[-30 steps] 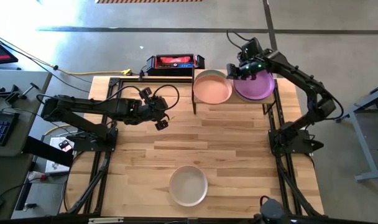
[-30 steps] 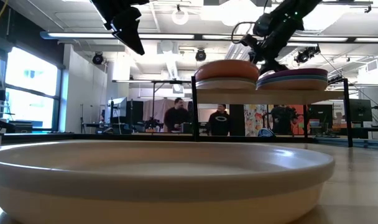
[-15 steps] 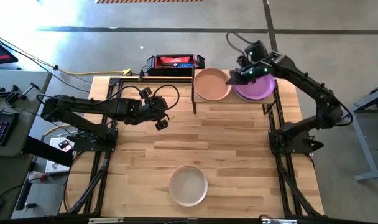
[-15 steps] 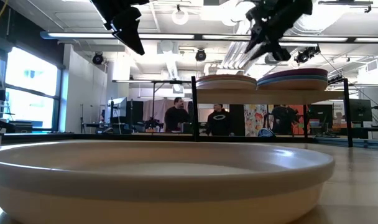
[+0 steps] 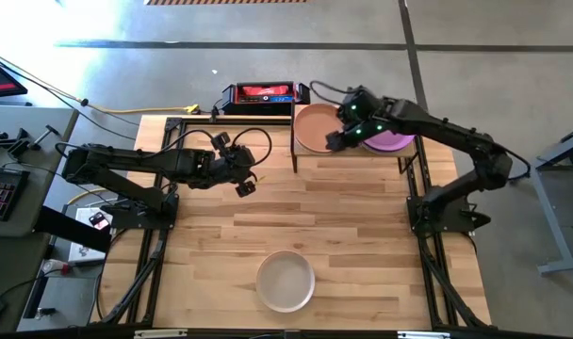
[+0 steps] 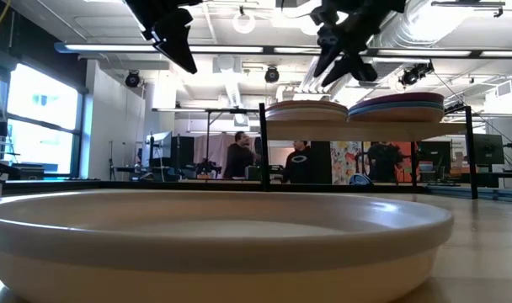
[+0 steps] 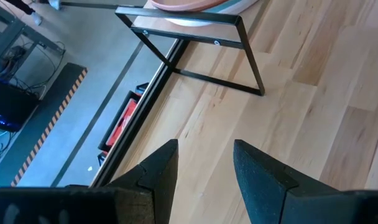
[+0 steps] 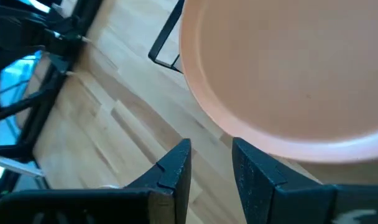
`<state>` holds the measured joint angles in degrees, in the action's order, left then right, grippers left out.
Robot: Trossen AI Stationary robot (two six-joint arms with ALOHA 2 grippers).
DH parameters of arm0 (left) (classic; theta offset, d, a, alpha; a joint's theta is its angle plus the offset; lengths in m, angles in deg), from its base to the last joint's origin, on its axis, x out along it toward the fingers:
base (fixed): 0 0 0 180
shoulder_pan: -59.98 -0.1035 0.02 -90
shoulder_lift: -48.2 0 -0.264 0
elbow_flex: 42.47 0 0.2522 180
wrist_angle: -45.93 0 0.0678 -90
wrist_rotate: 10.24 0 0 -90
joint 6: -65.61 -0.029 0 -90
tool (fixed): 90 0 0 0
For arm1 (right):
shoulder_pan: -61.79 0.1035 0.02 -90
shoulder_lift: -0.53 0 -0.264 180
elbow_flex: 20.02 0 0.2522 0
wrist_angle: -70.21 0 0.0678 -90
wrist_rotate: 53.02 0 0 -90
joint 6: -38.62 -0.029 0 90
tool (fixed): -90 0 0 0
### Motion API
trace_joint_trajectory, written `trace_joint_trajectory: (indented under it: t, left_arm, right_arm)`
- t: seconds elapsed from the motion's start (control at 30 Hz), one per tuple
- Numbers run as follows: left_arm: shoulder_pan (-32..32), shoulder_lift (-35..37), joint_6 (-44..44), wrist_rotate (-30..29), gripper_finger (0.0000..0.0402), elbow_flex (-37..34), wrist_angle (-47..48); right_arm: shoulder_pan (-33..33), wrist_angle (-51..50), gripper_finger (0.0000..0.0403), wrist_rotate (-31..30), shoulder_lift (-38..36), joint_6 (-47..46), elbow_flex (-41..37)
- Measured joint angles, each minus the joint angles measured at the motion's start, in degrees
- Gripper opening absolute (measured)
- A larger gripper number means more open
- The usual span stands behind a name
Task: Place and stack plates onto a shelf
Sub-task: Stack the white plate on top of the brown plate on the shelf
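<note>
Presently: right arm reaches in from the worktop's right edge, elbow raised, forearm running left over the shelf at the back. Right pincer hangs above the near rim of the orange plate, between that stack and the purple plate beside it; in the right wrist view its fingers stand a narrow gap apart with nothing between them, the orange plate filling the field just beyond. In the low view the right pincer points down and clear of the stacks, not touching either. Shelf holds two stacks side by side: orange on top at left, purple on top at right, with blue-grey and other layers visible under the purple one. Off-white plate lies alone on the worktop near the front edge, well apart from the shelf; it fills the low view's foreground. Left arm stretches rightward from the worktop's left side, held aloft; left pincer hovers above bare wood left of the shelf, its fingers narrowly parted and empty, a shelf leg in sight ahead. People stand in the room beyond.
</note>
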<state>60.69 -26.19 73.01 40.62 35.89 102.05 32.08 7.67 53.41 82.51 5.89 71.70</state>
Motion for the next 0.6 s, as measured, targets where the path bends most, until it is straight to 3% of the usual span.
trace_joint_trajectory:
  t: [0.2, 0.6]
  left_arm:
    - [0.0, 0.0, 0.0, 0.0, 0.0142, 0.0, -0.3]
    - [0.0, 0.0, 0.0, 0.0, 0.0142, 0.0, -0.2]
  right_arm:
    - [0.0, 0.6, 0.0097, -4.1, 3.0, -0.8, 0.0]
    - [-3.9, -1.6, 0.0097, -4.3, 6.8, -0.3, 0.0]
